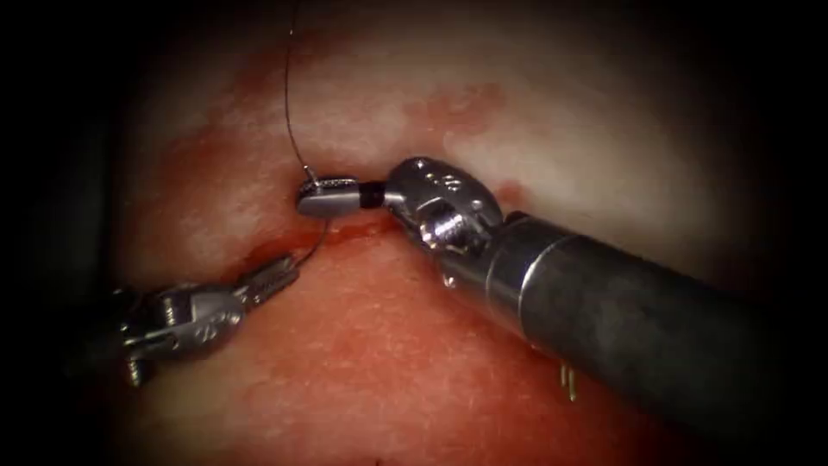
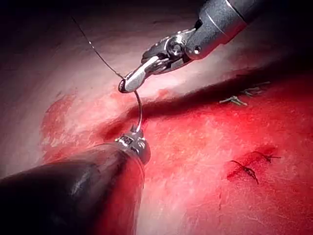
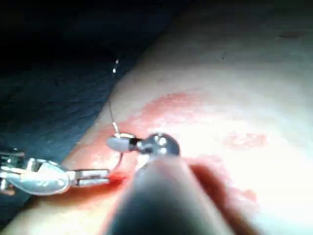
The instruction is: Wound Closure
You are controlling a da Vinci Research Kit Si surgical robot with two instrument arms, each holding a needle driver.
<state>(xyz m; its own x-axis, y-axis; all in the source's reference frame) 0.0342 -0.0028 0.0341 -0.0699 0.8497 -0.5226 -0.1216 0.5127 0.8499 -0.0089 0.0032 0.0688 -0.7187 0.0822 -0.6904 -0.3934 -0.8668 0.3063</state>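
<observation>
Needle held at both ends above the cut, clear of the tissue.

Right end effector (image 1: 328,197) clamped on the needle (image 1: 317,244) at its thread end, near where the thread (image 1: 288,95) trails up and away; left end effector (image 1: 274,278) closed on the other end, probably to steady the curve between both. Needle arched over the cut (image 1: 345,233), not seen entering the tissue (image 1: 604,129). Left wrist view adds cut ends of thread (image 2: 244,170) further along the wound.

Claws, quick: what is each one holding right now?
Left claw: shut on the needle at one end of its curve.
Right claw: shut on the needle's other end, where the thread leaves it.
</observation>
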